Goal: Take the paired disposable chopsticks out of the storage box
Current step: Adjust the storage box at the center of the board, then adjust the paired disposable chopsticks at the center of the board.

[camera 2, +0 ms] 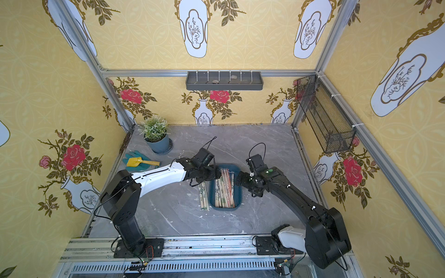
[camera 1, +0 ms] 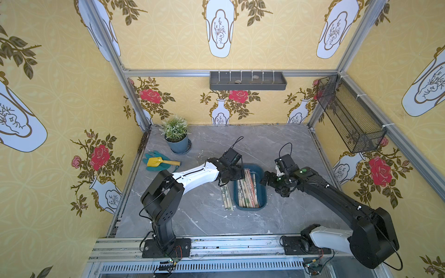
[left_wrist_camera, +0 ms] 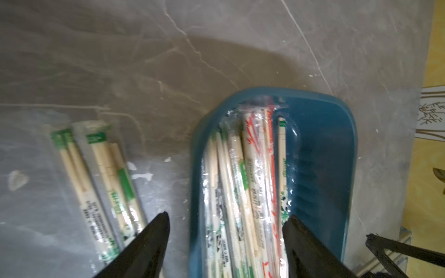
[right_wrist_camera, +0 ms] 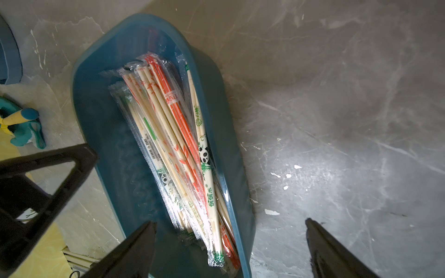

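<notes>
- The storage box sits between your two grippers.
- Most paired disposable chopsticks lie piled inside the storage box.
- Your left gripper hangs over the storage box's edge. Its jaws are wide apart and hold nothing. One finger is over the pile, one outside.
- Your right gripper is at the opposite edge of the storage box, jaws wide apart and empty.
- A few loose pairs lie just outside the storage box, on your left gripper's side.

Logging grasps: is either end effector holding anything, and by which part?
Nothing is held. The left end effector and right end effector are both open and empty.
</notes>
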{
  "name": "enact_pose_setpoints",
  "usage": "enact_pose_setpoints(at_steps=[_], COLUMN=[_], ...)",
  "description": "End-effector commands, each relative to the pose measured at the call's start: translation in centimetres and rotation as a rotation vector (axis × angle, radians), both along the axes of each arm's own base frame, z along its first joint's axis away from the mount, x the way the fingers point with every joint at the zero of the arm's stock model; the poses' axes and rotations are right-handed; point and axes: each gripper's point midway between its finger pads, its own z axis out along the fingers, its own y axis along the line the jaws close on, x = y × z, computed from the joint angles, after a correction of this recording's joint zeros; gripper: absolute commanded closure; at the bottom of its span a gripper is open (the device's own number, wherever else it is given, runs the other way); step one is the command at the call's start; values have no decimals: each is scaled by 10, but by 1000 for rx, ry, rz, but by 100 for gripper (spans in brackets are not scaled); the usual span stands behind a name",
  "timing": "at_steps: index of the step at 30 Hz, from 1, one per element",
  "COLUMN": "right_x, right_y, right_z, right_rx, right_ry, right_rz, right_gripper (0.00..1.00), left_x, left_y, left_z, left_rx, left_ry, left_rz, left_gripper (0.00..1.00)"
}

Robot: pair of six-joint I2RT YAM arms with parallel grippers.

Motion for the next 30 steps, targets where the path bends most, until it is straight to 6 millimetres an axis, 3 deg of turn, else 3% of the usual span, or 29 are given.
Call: enact_pose_setpoints(at_steps=[1, 3, 5, 11, 15, 30], right_x=[-1, -2, -2, -4, -3, -3], right_y=[-4, -5, -5, -7, -7, -7], right_z=[0, 0, 2, 4, 4, 2], right_rx=[-9, -13, -9, -7, -10, -16], right_ry=[-3, -1, -6, -9, -10, -1], right_rz=[-8, -13, -15, -19, -23, -24], right_gripper=[3, 2, 2, 3, 2, 2], left_x=[-5, -7, -5, 5, 7, 9], left_y=[-27, -35, -30, 19, 38, 37], left_z=[4, 9, 10, 6, -9, -38], left_rx=[-75, -90, -66, 116, 144, 127], left_ry=[4, -6, -11, -38, -15, 2], left_rz=[-49, -62, -50, 41, 61, 28], left_gripper=[21, 21, 21, 21, 21, 22])
